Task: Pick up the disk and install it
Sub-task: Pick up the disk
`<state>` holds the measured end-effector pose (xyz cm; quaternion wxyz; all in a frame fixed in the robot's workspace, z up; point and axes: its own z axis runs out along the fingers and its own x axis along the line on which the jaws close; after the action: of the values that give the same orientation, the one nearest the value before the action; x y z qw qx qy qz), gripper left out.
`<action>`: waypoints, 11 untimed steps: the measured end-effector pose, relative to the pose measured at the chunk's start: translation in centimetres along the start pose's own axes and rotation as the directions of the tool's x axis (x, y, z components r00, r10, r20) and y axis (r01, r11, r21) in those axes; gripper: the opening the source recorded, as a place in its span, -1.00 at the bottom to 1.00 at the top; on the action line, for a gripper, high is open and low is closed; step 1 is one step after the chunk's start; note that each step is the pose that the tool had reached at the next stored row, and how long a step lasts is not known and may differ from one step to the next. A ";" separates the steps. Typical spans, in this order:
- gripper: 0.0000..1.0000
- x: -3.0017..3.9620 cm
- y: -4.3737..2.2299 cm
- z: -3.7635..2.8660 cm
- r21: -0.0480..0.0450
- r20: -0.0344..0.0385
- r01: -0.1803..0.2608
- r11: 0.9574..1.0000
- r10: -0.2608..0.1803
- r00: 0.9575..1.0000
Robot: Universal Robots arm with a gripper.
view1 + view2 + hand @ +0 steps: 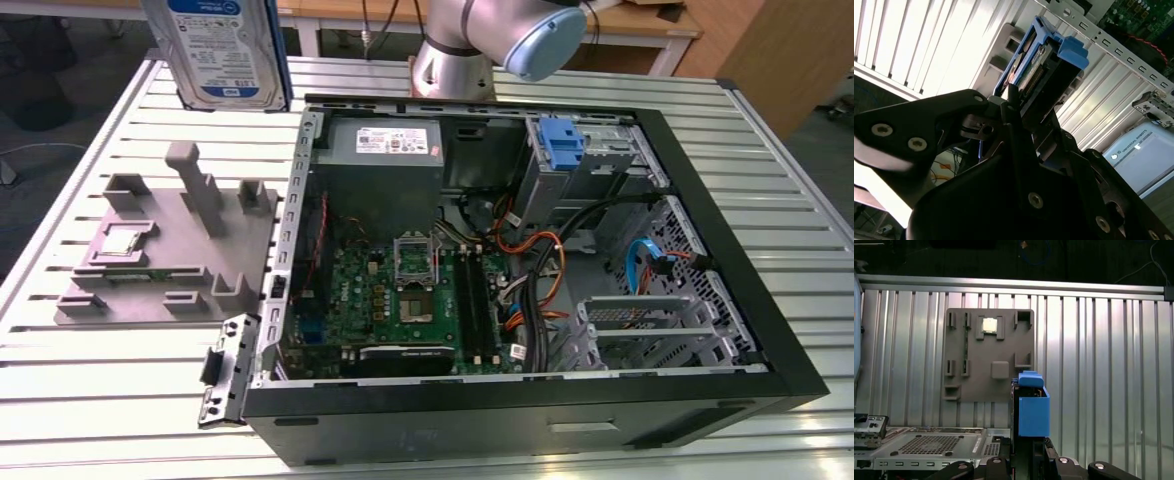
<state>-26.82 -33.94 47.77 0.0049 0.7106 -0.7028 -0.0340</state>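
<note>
The disk [220, 50] hangs upright in the air over the grey fixture plate's far edge, at the exterior view's left, its blue-and-white label facing the camera. In both wrist views I see it edge-on, with its blue carrier rails [1032, 410] round it. My gripper [1019, 107] is shut on the disk [1036, 67], its black fingers [1051, 455] clamping the flat faces. The disk is held above the grey fixture plate [989, 355], clear of the open computer case [747, 300].
The case lies open on the slatted metal table [94, 370], with the motherboard [400, 300], a power-supply box [387, 145] and a bare blue bracket [561, 145] in the drive bay. The grey fixture plate [147, 270] sits left of the case. The arm's base [454, 55] stands behind the case.
</note>
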 end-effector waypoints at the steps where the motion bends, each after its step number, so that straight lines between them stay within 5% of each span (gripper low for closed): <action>1: -0.30 0.00 -0.25 -0.01 0.000 0.000 0.000 1.000 0.000 1.000; 11: -0.30 0.04 -2.68 -0.13 -0.004 0.000 0.000 1.000 0.000 1.000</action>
<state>-24.13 -33.96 47.76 0.0063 0.7105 -0.7028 -0.0354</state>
